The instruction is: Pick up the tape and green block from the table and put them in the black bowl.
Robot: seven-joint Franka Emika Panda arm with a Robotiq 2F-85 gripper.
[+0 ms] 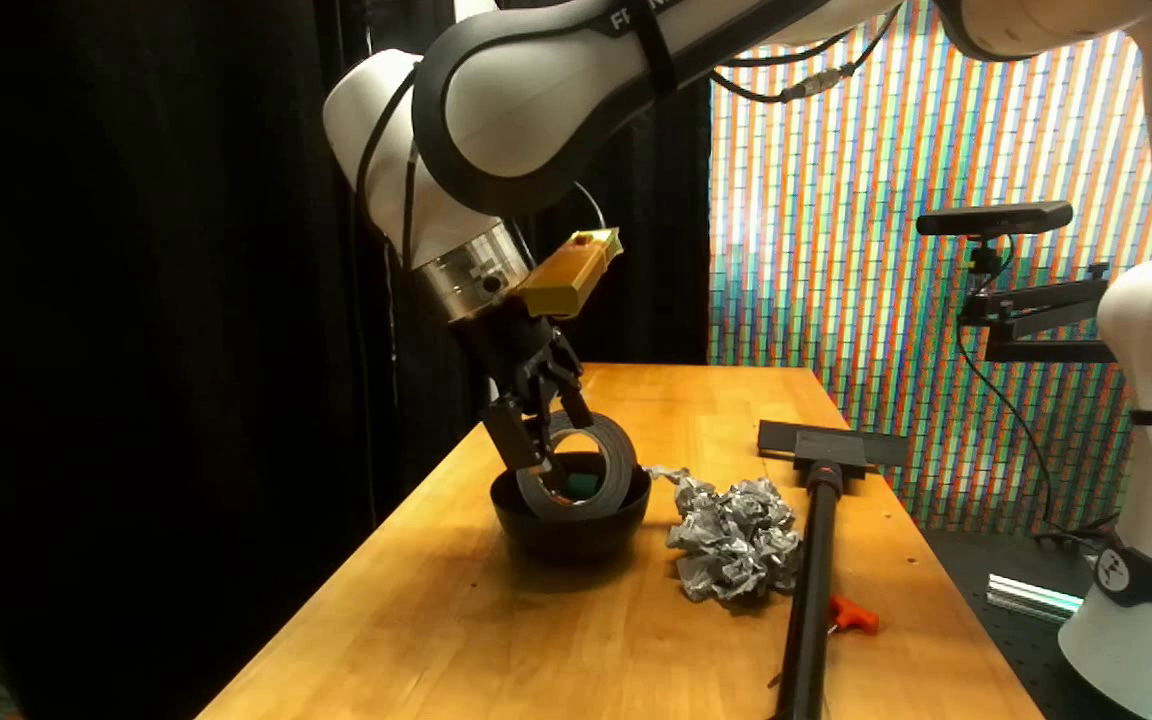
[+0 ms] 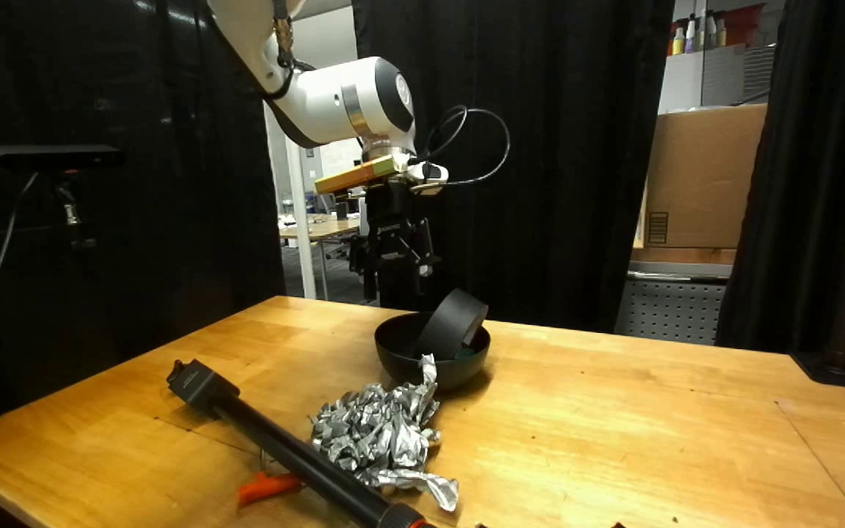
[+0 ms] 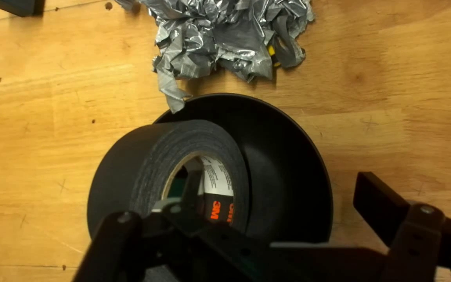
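Note:
The black bowl point(image 1: 576, 540) stands on the wooden table; it also shows in the other views point(image 2: 433, 370) point(image 3: 288, 168). The roll of dark grey tape point(image 1: 619, 470) leans tilted inside the bowl, its upper part above the rim point(image 2: 455, 323) point(image 3: 210, 135). The green block point(image 1: 583, 486) lies in the bowl, partly hidden by the tape; a bit shows through the roll's hole in the wrist view point(image 3: 176, 188) and beside the tape in an exterior view point(image 2: 464, 353). My gripper point(image 1: 551, 445) is open and empty above the bowl, its fingers wide apart point(image 2: 395, 290) point(image 3: 282, 192).
Crumpled silver tape point(image 1: 736, 540) lies beside the bowl, one strip at its rim point(image 2: 386, 433) point(image 3: 229, 43). A black pole with a flat base point(image 1: 814, 580) lies beyond it point(image 2: 298, 447). An orange-handled item point(image 1: 853, 614) is next to the pole point(image 2: 268, 487).

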